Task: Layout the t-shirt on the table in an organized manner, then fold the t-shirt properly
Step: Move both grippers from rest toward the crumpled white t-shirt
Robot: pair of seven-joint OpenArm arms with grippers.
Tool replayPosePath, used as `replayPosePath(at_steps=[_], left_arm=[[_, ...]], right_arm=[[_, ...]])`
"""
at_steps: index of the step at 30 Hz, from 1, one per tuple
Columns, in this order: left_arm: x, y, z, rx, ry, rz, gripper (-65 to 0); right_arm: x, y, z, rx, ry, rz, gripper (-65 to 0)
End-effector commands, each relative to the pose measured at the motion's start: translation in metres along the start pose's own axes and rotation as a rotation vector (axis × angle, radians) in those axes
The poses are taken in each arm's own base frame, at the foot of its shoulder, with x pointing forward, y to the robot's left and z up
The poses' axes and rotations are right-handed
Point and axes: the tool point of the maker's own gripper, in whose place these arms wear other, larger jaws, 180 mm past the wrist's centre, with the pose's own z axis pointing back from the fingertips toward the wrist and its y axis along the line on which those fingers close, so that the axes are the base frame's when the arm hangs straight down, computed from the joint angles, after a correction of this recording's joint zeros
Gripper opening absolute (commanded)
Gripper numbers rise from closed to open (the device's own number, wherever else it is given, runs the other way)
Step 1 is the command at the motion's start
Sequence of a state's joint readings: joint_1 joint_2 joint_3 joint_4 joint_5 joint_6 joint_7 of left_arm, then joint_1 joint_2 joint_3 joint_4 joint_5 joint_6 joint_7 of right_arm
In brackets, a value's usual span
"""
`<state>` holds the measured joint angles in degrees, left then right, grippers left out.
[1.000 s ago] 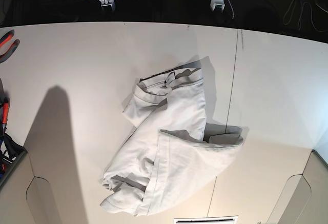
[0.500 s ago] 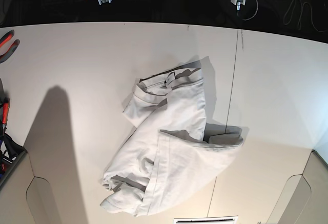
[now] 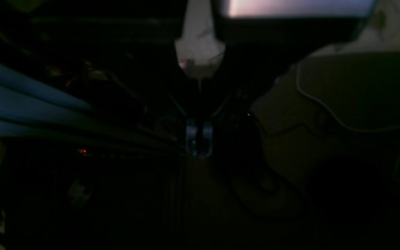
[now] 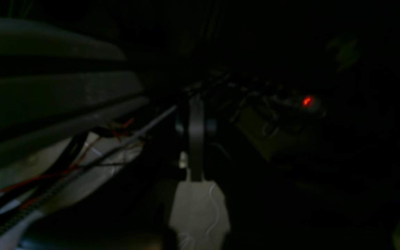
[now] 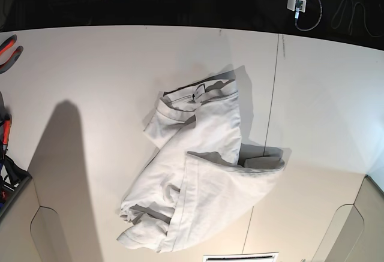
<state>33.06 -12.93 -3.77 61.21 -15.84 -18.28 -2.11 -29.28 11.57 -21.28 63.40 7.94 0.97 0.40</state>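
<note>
Mid-table, the t-shirt (image 5: 201,172) lies far from both end effectors.

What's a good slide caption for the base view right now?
Crumpled white t-shirt lying mid-table, both arms moving beyond the far edge, nothing held.

The base view looks straight down from high above on the table (image 5: 90,64), far edge at top. Both wrist views sit beyond that far edge, facing dark, blurred clutter; they share nothing recognisable with it.
</note>
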Motion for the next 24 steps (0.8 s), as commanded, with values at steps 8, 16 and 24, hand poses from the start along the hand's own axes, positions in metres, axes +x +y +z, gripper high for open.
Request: replayPosePath(at_steps=[8, 16, 24], left_arm=[[0.038, 0.006, 0.036, -0.033, -0.099, -0.125, -65.0], [0.072, 0.028, 0.077, 0.0, -0.144, -0.224, -65.0], [0.113, 0.036, 0.106, -0.05, -0.2, -0.293, -65.0]], right_arm=[[0.023, 0.007, 0.031, 0.03, -0.104, 0.071, -65.0], [0.045, 0.008, 0.069, 0.047, -0.189, 0.218, -65.0], [0.076, 0.017, 0.092, 0.066, -0.278, 0.271, -65.0]])
